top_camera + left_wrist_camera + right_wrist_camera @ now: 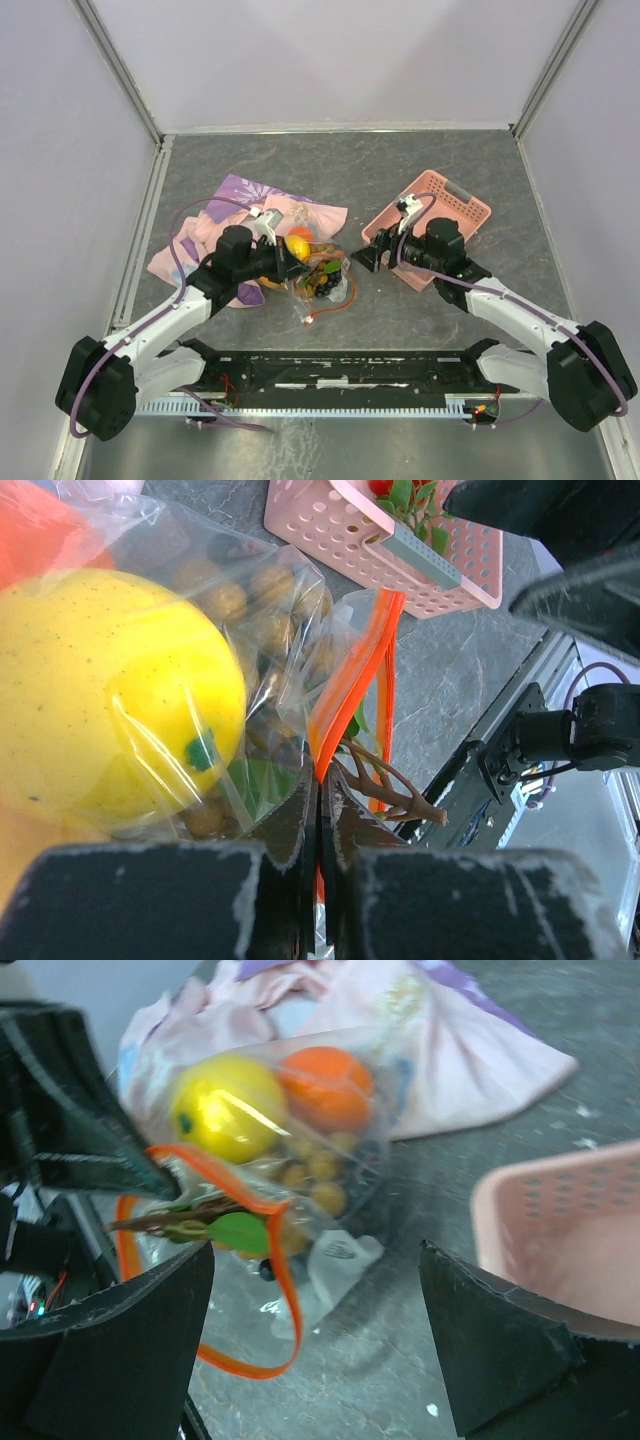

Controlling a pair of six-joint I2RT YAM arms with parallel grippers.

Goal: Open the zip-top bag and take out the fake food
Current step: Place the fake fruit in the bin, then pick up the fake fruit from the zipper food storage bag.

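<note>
Left gripper (320, 805) has its two fingers pressed together on the orange-red zip strip (352, 680) of the zip-top bag (318, 278), pinching one lip of the mouth. The bag lies on the dark grey table (400, 320) between the two arms, with its far end against the pink-purple patterned cloth (245, 200).

The mouth gapes: in the right wrist view the strip runs as an open loop, one side held up by the left gripper and the other sagging down to the table. A brown stem (395, 792) and a green leaf (236, 1231) poke out at the opening.

Some fake food is still inside the clear plastic. A yellow fruit (226, 1107) sits at the closed end next to an orange (327, 1085), with tan-brown grapes (318, 1170) below them.

Right gripper (363, 259) hangs just beside the bag's mouth on the basket side, its fingers (115, 1345) spread wide with nothing between them, not touching the plastic. Behind it stands the pink perforated basket (465, 205), apart from the bag; the left wrist view shows something red with green leaves (398, 492) in it.
</note>
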